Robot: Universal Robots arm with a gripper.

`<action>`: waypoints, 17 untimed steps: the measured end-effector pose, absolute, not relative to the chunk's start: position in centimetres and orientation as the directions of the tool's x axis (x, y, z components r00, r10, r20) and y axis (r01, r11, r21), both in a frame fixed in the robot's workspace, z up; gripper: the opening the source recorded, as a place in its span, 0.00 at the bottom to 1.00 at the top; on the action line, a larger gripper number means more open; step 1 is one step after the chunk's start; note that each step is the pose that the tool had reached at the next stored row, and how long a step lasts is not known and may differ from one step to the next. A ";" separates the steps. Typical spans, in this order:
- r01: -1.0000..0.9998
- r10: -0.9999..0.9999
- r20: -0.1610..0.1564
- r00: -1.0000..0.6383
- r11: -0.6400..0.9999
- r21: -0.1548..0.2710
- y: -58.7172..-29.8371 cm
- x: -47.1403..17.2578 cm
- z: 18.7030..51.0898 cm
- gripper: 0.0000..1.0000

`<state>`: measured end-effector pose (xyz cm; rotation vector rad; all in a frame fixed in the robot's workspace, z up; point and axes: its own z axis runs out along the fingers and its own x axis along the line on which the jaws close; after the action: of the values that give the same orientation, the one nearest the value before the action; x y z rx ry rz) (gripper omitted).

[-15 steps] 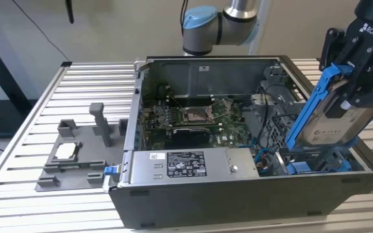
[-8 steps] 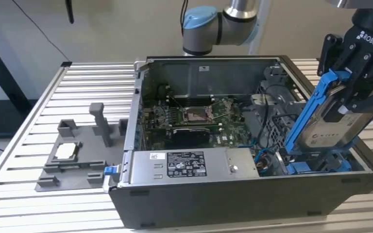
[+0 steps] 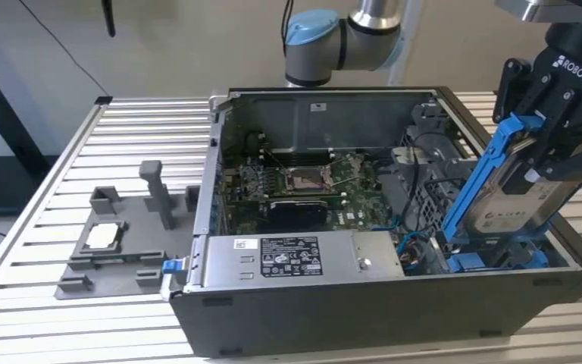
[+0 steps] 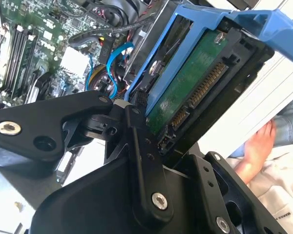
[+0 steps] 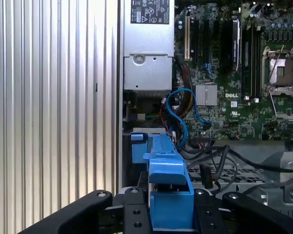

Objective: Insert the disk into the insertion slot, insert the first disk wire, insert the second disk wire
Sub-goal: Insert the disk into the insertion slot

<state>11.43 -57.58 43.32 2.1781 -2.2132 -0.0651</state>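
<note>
While the arm hangs over the open computer case (image 3: 372, 303) on the bench (image 3: 28, 303), its hand (image 3: 554, 155) is pinching the disk (image 3: 508, 208) between both fingers near its upper end. From where I stand, the disk sits steeply tilted. Its top leans toward the exterior view's right, and its lower end points down at the insertion slot (image 3: 493, 254) in the case's near corner on that side. The slot lies below the hand, roughly along the disk's long axis. I'd judge that line-up of slant against bay is what everything hangs on. Whether the lower end has entered the slot, I cannot tell. In the second wrist view the disk's connector (image 4: 205, 85) is bare. The blue cables (image 5: 178, 105) curl loose beside the cage.
</note>
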 end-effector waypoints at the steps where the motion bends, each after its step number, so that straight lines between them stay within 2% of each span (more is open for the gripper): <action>1: -0.998 -1.000 -0.004 -0.016 0.016 0.055 -57.6 11.4 43.3 0.33; 17: -0.998 -1.000 -0.004 -0.016 0.016 0.055 -57.6 11.4 42.7 0.33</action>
<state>11.43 -57.58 42.73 2.1781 -2.2131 -0.0652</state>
